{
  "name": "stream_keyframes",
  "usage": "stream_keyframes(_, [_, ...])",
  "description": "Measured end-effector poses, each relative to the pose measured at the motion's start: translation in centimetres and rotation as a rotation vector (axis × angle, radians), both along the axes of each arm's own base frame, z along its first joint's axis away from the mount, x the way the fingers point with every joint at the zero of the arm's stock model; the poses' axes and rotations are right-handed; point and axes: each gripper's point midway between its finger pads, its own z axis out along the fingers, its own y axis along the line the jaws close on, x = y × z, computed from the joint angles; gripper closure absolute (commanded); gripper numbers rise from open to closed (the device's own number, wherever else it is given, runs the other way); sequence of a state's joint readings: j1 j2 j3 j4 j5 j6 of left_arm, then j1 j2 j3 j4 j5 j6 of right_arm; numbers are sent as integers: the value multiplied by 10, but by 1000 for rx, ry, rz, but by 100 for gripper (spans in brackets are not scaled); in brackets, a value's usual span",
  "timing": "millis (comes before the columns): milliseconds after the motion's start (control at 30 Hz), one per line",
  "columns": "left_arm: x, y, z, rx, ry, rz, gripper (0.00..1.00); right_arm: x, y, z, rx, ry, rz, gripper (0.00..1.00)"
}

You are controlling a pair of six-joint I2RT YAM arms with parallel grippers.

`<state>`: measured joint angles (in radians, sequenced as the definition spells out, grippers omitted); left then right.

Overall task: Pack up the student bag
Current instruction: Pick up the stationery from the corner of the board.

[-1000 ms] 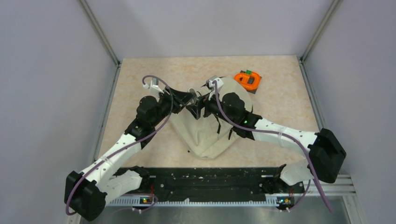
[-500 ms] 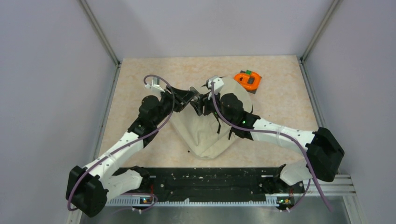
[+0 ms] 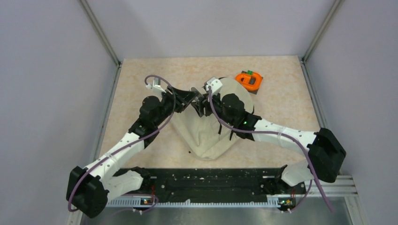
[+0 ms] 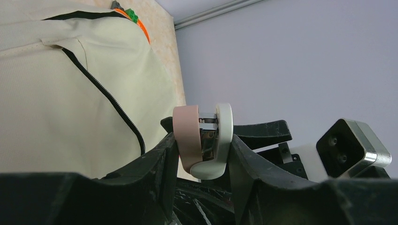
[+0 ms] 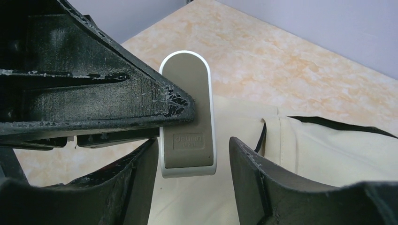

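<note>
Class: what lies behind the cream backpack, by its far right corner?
An orange object with a green piece, on a dark base. From the left wrist view the backpack covers all but its top edge.

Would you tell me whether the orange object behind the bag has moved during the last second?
No. The orange object keeps its spot near the far edge of the table, beside the student bag.

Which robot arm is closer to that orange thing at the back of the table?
Right. The right arm bends over the student bag, next to the orange thing; the left arm is across the bag from it.
</note>
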<state>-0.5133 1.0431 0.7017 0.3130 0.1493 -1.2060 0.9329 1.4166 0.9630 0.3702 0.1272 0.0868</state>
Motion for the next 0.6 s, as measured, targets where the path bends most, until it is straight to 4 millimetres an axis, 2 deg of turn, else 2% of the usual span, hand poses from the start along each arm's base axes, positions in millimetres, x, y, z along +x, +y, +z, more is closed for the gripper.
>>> stream_keyframes(167, [-2,2,-3,1,2,3,53,-4,-2,3,-25,-22,23,39])
stream_keyframes(333, [-10,5,-4,-2,1,5,52,-13,-7,32,26,-66,50,38])
stream_keyframes(433, [-13,7,4,-23,-15,7,52,-19,-10,47,54,-87,61,38])
stream_keyframes(600, [-15,8,11,-50,-19,5,52,-21,-9,53,74,-100,76,38])
